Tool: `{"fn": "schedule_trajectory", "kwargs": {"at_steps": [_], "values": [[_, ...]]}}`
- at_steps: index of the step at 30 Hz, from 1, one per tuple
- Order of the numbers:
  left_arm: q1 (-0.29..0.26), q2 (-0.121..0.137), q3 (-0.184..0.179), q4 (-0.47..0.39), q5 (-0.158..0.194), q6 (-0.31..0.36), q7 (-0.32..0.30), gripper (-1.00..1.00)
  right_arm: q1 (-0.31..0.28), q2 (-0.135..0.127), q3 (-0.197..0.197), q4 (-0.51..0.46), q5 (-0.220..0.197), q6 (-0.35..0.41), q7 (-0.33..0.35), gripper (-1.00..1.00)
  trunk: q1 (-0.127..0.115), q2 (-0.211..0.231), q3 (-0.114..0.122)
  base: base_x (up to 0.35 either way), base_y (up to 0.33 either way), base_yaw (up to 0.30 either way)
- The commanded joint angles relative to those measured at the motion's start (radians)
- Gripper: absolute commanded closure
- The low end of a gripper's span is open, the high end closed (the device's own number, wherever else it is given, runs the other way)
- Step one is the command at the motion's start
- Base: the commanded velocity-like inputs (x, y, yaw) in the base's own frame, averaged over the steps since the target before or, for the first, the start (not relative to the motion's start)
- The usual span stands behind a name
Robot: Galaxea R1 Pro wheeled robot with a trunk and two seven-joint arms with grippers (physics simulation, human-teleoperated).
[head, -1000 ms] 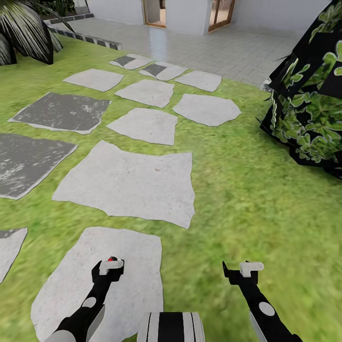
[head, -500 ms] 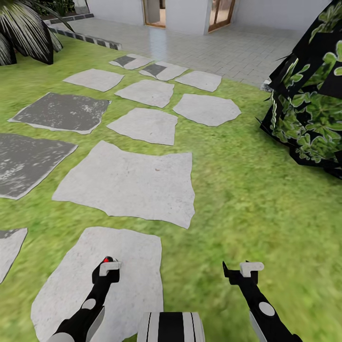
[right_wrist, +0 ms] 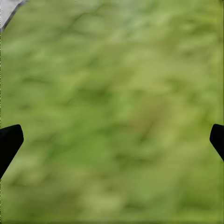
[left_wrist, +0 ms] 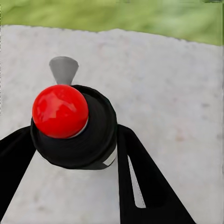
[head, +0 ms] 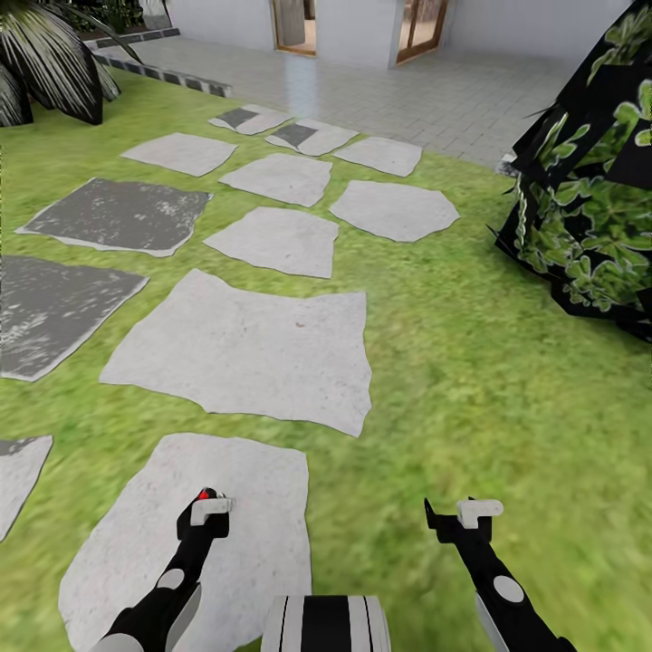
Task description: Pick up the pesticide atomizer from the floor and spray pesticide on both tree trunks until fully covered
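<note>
One step of the task appeared done: the atomizer (left_wrist: 74, 126), a small black body with a red ball top, was held between the dark fingers (left_wrist: 140, 182) of the left gripper (head: 210, 507). In the head view it was seen at about 7 o'clock, low over a pale stone (head: 181, 534), only its red tip showing above the gripper. From the left wrist camera the fingers were seen pressed against both sides of the black body, the pale stone lying beneath it.

The right gripper (head: 466, 518) was seen at about 5 o'clock over grass (head: 471, 380). Its two fingertips (right_wrist: 9, 142) were set far apart at opposite edges of the wrist picture, with nothing between them but blurred green.

Spraying was judged still wholly to do. No grey-brown trunk was visible, so both trees remained to be reached and covered.

Counted: one atomizer, two grippers. Roughly a dozen stepping stones were laid from 7 o'clock toward 12, two of them dark grey at 9 to 10 o'clock, with two more partly dark near 12. One leafy dark bush (head: 589, 208) stood at 2 o'clock, one spiky plant (head: 45, 63) at 10 to 11. A paved terrace (head: 435, 91) and two doorways (head: 294, 23) of a white house were seen at 12.
</note>
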Motion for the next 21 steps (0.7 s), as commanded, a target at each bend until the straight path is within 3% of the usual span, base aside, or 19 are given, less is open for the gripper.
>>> {"fn": "schedule_trajectory", "kwargs": {"at_steps": [1, 21], "values": [[0.0, 0.0, 0.0, 0.0, 0.0, 0.0, 0.0, 1.0, 0.0, 0.0, 0.0, 0.0, 0.0, 0.0, 0.0, -1.0, 0.0, 0.0, 0.004, 0.0, 0.0, 0.0], [0.0, 0.0, 0.0, 0.0, 0.0, 0.001, -0.001, 1.0, 0.0, 0.001, 0.0, 0.0, 0.001, -0.002, -0.001, -1.0, -0.009, 0.005, 0.081, 0.0, 0.0, 0.0]]}}
